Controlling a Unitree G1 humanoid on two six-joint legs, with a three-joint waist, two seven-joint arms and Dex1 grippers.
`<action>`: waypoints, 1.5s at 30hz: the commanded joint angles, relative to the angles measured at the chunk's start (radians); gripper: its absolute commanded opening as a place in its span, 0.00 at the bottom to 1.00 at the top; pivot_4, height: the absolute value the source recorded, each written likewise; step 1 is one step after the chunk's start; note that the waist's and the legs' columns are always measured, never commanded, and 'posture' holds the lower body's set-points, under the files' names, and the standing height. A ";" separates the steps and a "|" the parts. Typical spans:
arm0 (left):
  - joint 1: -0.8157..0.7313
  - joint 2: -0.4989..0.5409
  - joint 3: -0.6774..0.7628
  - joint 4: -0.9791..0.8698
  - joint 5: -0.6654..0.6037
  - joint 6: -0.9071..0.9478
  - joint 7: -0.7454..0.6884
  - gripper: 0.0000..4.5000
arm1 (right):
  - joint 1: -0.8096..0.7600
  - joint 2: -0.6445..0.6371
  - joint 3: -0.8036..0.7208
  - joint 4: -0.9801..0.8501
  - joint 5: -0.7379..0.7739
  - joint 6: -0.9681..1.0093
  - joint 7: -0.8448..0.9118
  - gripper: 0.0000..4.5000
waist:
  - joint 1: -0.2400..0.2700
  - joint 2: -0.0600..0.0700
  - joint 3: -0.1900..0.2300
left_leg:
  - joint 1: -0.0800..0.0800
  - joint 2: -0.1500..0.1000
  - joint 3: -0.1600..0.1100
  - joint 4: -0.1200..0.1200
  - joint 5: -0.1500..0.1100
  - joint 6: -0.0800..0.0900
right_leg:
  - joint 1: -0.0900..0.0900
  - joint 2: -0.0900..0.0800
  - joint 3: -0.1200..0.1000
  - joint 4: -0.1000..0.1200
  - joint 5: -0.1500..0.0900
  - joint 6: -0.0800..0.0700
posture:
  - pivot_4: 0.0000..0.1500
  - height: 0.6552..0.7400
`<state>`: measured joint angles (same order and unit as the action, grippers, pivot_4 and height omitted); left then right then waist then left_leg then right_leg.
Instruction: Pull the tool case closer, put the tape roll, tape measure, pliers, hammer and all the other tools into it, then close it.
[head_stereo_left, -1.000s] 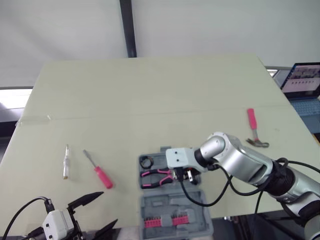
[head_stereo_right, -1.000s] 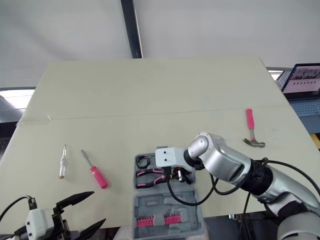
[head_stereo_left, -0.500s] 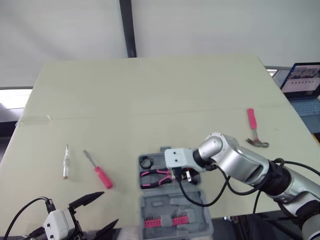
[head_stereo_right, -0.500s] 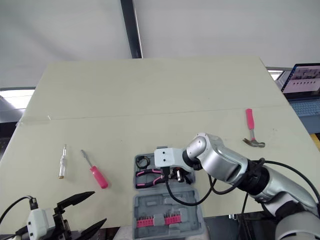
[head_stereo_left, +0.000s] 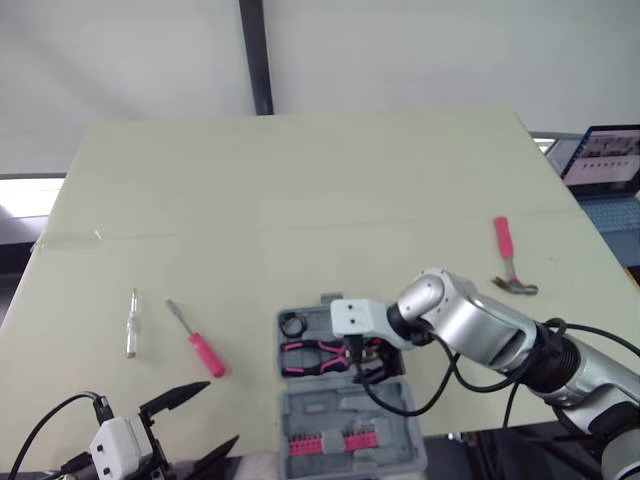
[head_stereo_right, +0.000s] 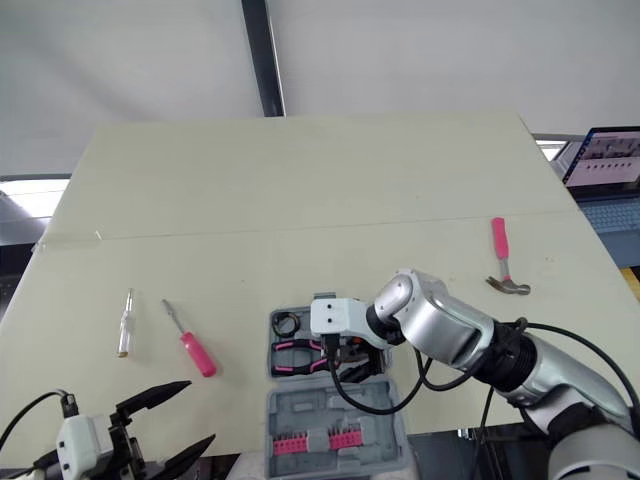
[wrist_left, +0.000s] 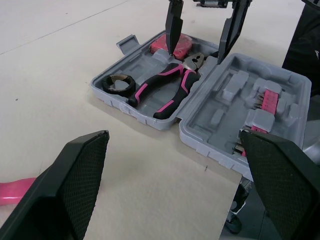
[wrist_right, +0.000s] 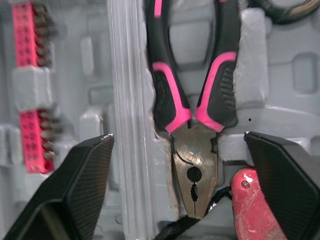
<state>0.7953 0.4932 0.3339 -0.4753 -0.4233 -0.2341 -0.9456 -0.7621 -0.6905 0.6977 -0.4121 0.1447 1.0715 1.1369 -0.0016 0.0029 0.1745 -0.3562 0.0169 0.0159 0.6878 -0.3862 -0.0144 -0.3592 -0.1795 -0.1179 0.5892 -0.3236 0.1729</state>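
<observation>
The tool case (head_stereo_left: 310, 408) lies open at the table (head_stereo_left: 300, 200) edge, holding the pliers (head_stereo_left: 315, 355) and tape roll (head_stereo_left: 292, 323). The right tool (head_stereo_left: 368, 362) hangs over the case. Left of the case: pink screwdriver (head_stereo_left: 197, 340), clear screwdriver (head_stereo_left: 131, 323). Right of it: hammer (head_stereo_left: 510, 258).

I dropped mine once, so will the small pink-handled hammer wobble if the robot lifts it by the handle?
The small pink-handled hammer would probably dip toward its grey metal head, likely the heavy end. It looks stiff, so it should not bend. Its crosswise head probably stops it rolling.
</observation>
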 joint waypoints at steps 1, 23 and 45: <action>0.004 0.006 -0.009 -0.044 0.008 0.005 0.018 1.00 | 0.105 0.059 -0.195 -0.018 0.094 -0.077 -0.056 0.79 | 0.001 -0.001 -0.001 | 0.000 0.000 0.000 0.000 0.000 0.000 | 0.000 0.000 0.000 0.000 0.000 0.000 | 1.00 1.00; -0.009 0.025 -0.039 -0.074 0.014 0.030 0.047 1.00 | 0.365 0.158 -0.301 0.224 0.077 -0.491 -0.115 0.01 | 0.000 -0.001 -0.001 | 0.001 0.000 0.001 0.000 0.000 0.000 | 0.000 0.000 0.000 0.001 0.000 0.000 | 1.00 1.00; -0.022 0.041 -0.042 -0.109 0.008 0.064 0.058 1.00 | 0.406 0.156 -0.247 0.259 0.045 -0.489 -0.101 0.01 | 0.001 -0.001 -0.001 | 0.001 0.000 0.001 0.000 0.000 0.000 | 0.001 0.000 0.000 0.001 0.000 0.000 | 1.00 1.00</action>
<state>0.7703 0.5266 0.2947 -0.5476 -0.4147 -0.1687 -0.8890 -0.3747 -0.5250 0.4262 -0.1570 0.1975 0.5707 1.0224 -0.0010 0.0016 0.1736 -0.3551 0.0169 0.0164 0.6879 -0.3862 -0.0143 -0.3582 -0.1797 -0.1181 0.5901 -0.3237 0.1728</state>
